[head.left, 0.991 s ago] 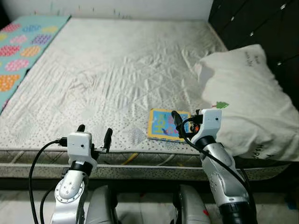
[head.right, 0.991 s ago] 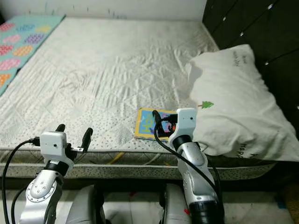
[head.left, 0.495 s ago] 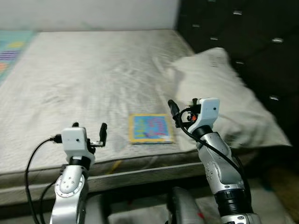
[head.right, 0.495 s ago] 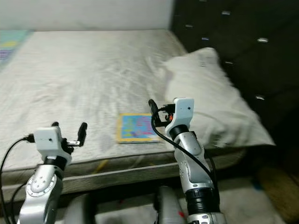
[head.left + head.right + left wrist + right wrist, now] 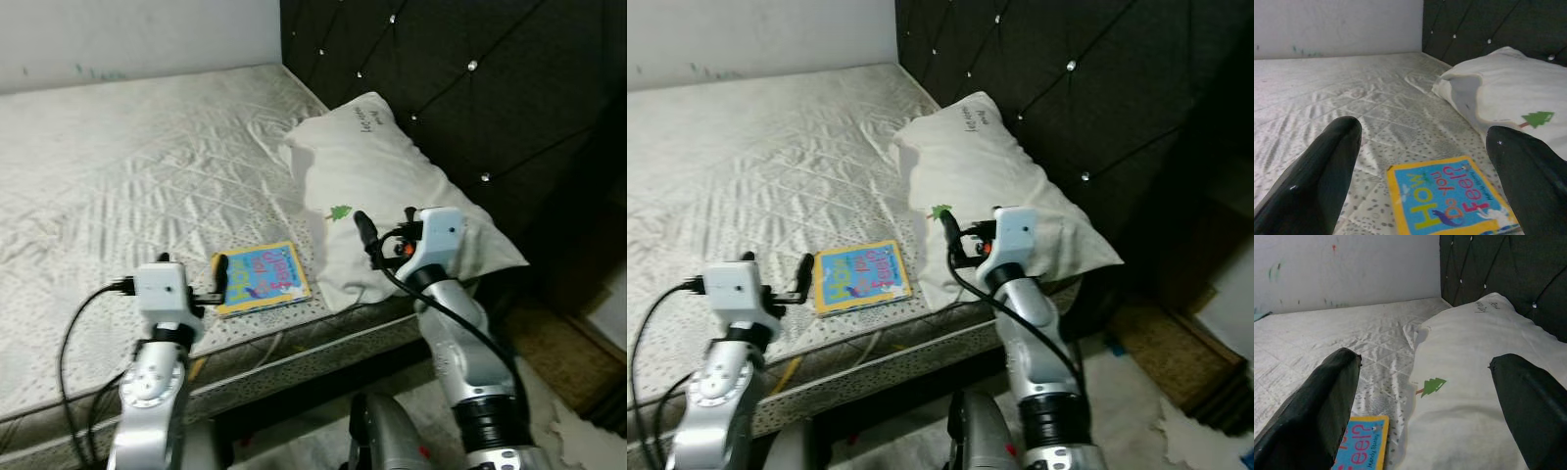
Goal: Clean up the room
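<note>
Colourful book on mattress, beside white pillow.

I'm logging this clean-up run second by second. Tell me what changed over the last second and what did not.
Mostly the camera: the head view has swung to the robot's right, bringing in the dark tufted headboard and dropping the colourful blanket from view. Nothing was gripped or released. The left gripper and right gripper stay open and empty, raised at the bed's edge. The book lies flat on the mattress beside the pillow, apparently unmoved.
</note>
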`<state>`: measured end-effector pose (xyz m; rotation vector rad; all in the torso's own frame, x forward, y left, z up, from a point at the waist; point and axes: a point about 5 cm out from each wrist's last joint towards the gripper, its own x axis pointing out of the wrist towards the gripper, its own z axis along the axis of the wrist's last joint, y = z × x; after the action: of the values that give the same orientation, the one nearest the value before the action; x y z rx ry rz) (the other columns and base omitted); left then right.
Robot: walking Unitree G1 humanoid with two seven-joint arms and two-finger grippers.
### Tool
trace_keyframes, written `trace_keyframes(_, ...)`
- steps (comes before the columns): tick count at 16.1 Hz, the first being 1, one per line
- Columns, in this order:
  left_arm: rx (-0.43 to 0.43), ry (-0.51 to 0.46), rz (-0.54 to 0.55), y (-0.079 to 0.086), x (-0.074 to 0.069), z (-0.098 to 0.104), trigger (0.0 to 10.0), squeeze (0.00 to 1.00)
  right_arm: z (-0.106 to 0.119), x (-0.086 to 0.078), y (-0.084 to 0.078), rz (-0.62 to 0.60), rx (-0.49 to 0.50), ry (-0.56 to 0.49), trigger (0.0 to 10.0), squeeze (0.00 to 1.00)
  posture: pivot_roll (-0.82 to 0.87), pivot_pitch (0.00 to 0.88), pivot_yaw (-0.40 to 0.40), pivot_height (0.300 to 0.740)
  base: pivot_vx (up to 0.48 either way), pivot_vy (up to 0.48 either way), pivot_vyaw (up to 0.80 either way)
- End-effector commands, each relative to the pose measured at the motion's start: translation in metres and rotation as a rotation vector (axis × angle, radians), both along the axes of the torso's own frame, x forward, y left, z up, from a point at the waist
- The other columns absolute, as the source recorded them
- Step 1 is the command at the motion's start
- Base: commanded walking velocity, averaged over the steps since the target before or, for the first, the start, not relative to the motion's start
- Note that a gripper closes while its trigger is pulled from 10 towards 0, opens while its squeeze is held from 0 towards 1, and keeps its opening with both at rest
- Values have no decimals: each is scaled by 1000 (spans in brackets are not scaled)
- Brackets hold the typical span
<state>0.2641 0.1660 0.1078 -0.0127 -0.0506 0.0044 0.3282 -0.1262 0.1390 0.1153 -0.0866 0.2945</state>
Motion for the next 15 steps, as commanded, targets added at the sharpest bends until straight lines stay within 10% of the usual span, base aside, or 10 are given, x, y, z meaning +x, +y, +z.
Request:
trace_keyframes(1, 3, 11, 5, 2, 1, -1, 10000, 0, 3, 0, 2, 14, 2, -24, 10000, 0, -70, 0, -12, 586, 0, 0, 0)
trace_keyframes(15, -4, 17, 1, 0, 3, -2, 10000, 0, 7, 2, 2, 24, 3, -53, 10000, 0, -68, 0, -10, 740, 0, 0, 0)
